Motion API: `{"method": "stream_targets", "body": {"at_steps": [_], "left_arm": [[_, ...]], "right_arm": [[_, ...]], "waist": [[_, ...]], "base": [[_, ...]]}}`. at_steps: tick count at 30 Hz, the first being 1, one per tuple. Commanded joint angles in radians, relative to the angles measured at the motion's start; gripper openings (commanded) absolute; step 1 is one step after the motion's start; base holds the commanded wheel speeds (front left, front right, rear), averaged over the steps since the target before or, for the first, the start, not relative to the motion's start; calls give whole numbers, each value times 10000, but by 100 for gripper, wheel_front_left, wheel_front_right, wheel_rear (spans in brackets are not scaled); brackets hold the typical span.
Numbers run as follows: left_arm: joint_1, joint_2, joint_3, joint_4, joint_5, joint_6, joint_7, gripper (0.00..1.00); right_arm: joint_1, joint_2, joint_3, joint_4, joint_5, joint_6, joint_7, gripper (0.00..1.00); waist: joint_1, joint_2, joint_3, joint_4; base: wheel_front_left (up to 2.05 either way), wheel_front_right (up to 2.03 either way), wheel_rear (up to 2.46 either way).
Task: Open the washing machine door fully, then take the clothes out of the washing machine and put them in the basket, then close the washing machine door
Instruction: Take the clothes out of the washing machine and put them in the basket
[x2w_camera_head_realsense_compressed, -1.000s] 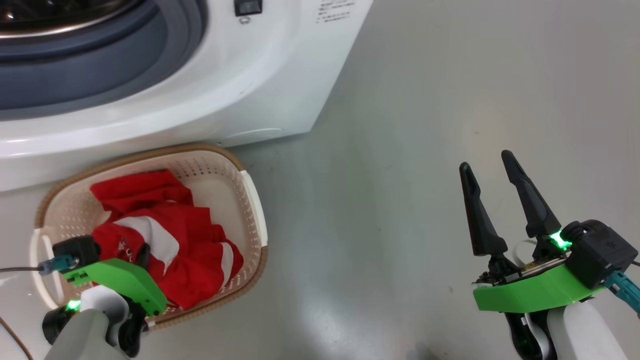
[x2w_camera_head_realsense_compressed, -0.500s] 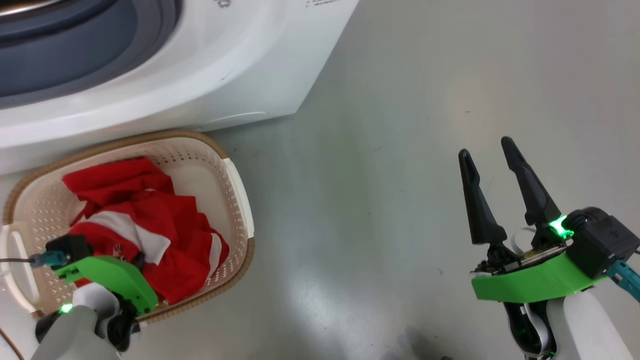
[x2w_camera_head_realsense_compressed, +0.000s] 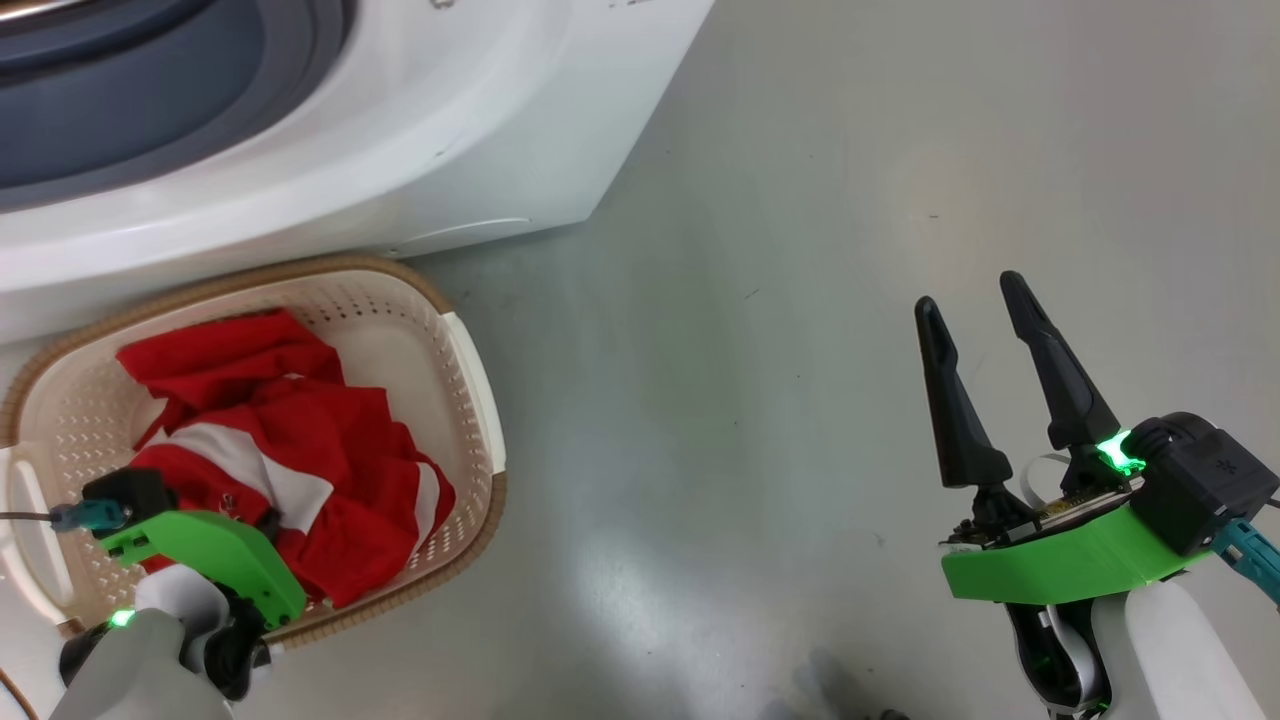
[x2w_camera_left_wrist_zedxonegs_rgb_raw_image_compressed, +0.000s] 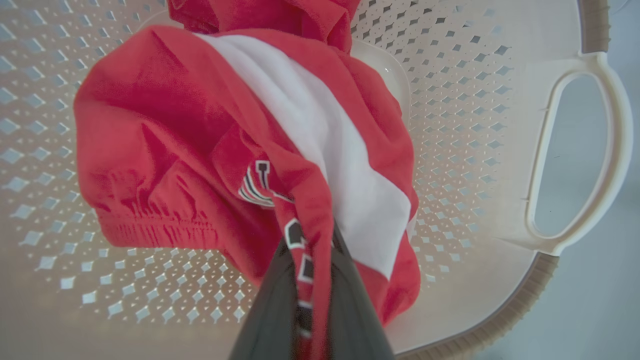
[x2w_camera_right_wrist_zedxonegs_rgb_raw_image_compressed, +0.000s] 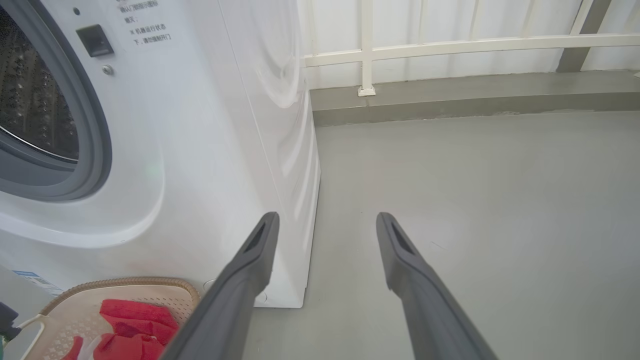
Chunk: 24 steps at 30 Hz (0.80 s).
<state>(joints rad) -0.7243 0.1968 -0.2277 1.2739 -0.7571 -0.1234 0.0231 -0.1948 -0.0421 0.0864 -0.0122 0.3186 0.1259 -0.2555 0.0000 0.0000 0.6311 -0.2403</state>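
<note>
My head camera has shifted; the left gripper (x2w_camera_left_wrist_zedxonegs_rgb_raw_image_compressed: 312, 260) stays clamped on the clothes (x2w_camera_head_realsense_compressed: 340, 470) inside the basket (x2w_camera_head_realsense_compressed: 472, 370). Right gripper (x2w_camera_head_realsense_compressed: 968, 300) spread, empty. Release looks due.

The place looks like a bare laundry corner, perhaps a balcony or utility space: a white washer (x2w_camera_right_wrist_zedxonegs_rgb_raw_image_compressed: 210, 150) at upper left stands on a plain grey floor (x2w_camera_right_wrist_zedxonegs_rgb_raw_image_compressed: 475, 175), a basket (x2w_camera_head_realsense_compressed: 420, 340) lower left, and a white railing (x2w_camera_right_wrist_zedxonegs_rgb_raw_image_compressed: 450, 43) over a grey curb (x2w_camera_right_wrist_zedxonegs_rgb_raw_image_compressed: 450, 97) along the top.
</note>
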Motion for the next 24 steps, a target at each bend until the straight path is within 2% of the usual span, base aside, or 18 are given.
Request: {"method": "stream_targets", "body": {"at_steps": [1,4,5,14,24], "left_arm": [[84,272,179,5,-21,50,-161,0],[70,225,154,27,-7,104,-399,69],[83,197,152,34,-13,119,-468,100],[288,-52,194,9,-213,15,-1056,100],[769,-271,-88,-321,-119,-50,-2146,100]], "right_arm": [[-45,-81,228,-182,97,48,-63,100],[-28,-81,218,-168,70,48,-63,100],[-17,-81,222,-157,61,48,-63,100],[91,-81,202,-59,-5,48,-63,100],[414,-81,127,36,-161,48,-63,100]], "waist": [[0,0,-42,47],[0,0,-124,120],[0,0,-174,148],[0,0,-670,390],[0,0,-1701,818]], "base": [[0,0,0],[0,0,0],[0,0,0],[0,0,0],[0,0,0]]}}
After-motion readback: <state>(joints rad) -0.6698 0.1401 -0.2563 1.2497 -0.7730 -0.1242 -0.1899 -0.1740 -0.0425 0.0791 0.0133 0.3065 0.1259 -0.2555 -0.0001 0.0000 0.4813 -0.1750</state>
